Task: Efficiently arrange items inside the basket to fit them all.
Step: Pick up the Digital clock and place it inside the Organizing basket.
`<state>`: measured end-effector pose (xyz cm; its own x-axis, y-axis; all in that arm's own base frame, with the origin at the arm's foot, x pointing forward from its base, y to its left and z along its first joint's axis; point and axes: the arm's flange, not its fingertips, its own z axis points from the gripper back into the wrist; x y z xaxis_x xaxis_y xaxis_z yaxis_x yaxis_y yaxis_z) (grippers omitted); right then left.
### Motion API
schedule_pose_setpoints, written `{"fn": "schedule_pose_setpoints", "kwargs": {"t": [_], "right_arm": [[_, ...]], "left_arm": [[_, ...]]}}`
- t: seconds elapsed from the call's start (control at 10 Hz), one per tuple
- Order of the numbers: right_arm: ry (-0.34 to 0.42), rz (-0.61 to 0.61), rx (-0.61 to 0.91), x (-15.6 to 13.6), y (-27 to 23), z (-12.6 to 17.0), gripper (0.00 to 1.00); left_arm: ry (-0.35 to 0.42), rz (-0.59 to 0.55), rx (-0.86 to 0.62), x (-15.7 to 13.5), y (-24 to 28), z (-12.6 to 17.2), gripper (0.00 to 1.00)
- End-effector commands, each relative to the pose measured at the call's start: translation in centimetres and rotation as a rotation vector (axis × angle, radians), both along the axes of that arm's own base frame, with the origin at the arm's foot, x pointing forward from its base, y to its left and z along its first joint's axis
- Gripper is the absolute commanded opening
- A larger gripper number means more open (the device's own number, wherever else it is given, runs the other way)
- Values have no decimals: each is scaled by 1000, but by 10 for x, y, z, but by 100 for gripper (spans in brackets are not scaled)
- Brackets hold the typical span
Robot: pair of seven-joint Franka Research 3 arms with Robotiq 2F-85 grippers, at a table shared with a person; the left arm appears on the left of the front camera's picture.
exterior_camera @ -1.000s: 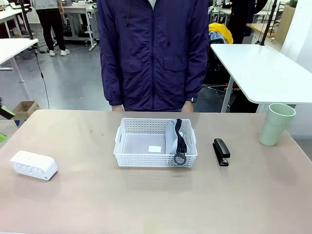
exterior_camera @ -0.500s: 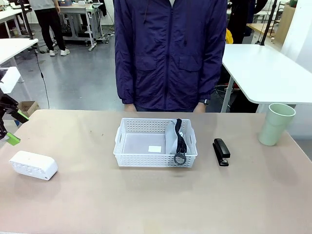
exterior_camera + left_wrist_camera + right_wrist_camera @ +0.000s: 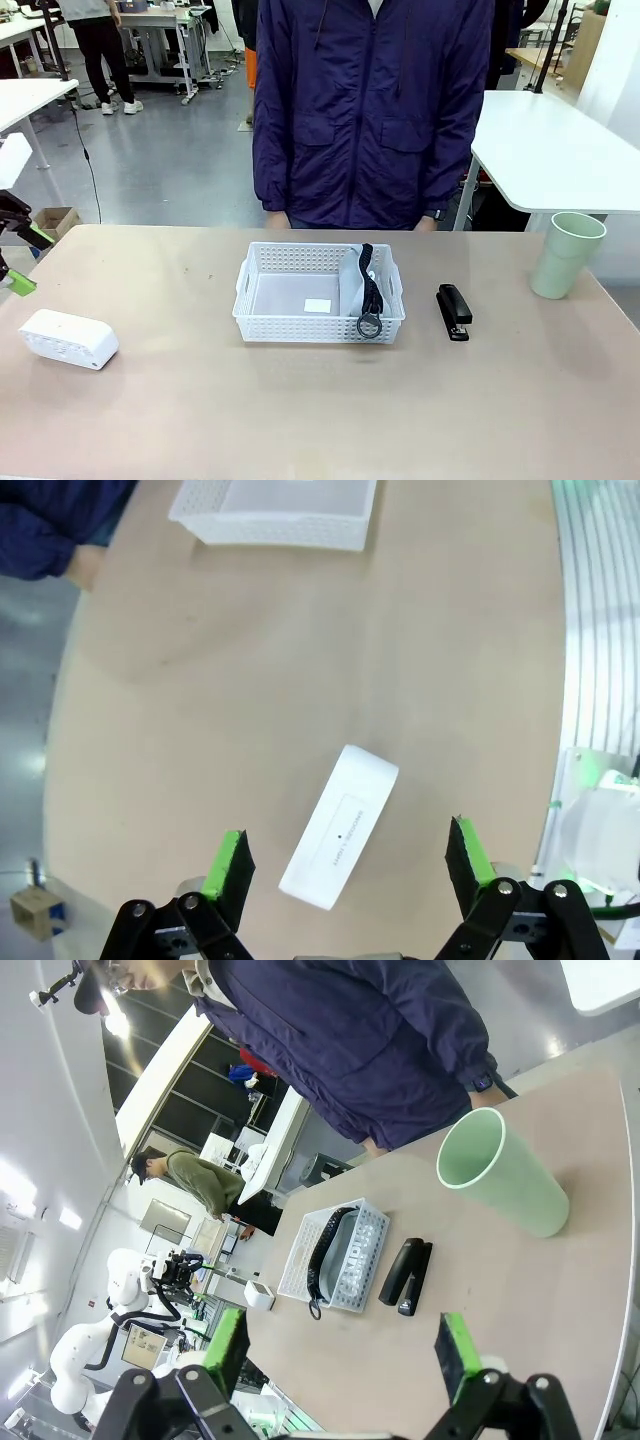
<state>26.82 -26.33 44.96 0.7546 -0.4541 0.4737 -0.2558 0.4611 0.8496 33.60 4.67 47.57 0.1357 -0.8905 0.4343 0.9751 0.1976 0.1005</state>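
The white basket (image 3: 318, 328) stands mid-table with the grey pouch (image 3: 352, 288) upright in its right end, black strap and ring hanging over the front wall. To the right of the basket lies the black stapler (image 3: 453, 312), and the pale green cup (image 3: 566, 254) stands at the far right. The white box (image 3: 68, 339) lies at the table's left edge. My left gripper (image 3: 28, 260) hovers open above the white box (image 3: 340, 838), which sits between the green pads (image 3: 230, 865). My right gripper (image 3: 343, 1345) is open and empty, raised and facing the cup (image 3: 500, 1172), stapler (image 3: 406, 1275) and basket (image 3: 362, 1260).
A person in a dark blue jacket (image 3: 370, 110) stands at the table's far side, hands down at the edge. A white side table (image 3: 550, 150) stands behind the cup. Bare tabletop (image 3: 320, 410) stretches in front of the basket.
My left gripper has come in from the left edge to above the white box. The person has shifted to the right. The items on the table have not moved.
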Motion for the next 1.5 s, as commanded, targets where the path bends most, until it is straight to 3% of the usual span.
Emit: {"fn": "schedule_pose_setpoints", "kwargs": {"t": [0.0, 0.4, 0.5, 0.7, 0.8, 1.0, 1.1, 1.4], "right_arm": [[-38, 1, -1, 2, -2, 1, 100], [-38, 1, -1, 2, -2, 1, 100], [-38, 1, -1, 2, -2, 1, 100], [-38, 1, -1, 2, -2, 1, 100], [-38, 1, -1, 2, -2, 1, 100], [-38, 1, -1, 2, -2, 1, 100], [-38, 1, -1, 2, -2, 1, 100], [-38, 1, -1, 2, -2, 1, 100]], "left_arm": [[16, -54, 79, -6, -11, -35, 100], [166, -91, 174, -1, -22, -108, 100], [136, -164, 184, 0, -24, -116, 100], [-44, -496, 286, -7, -22, -123, 100], [-73, -521, 336, -11, -20, -124, 100], [-28, -424, 267, -10, -22, -120, 100], [-12, -502, 339, 52, -20, -89, 100], [-12, -502, 339, 52, -20, -89, 100]]}}
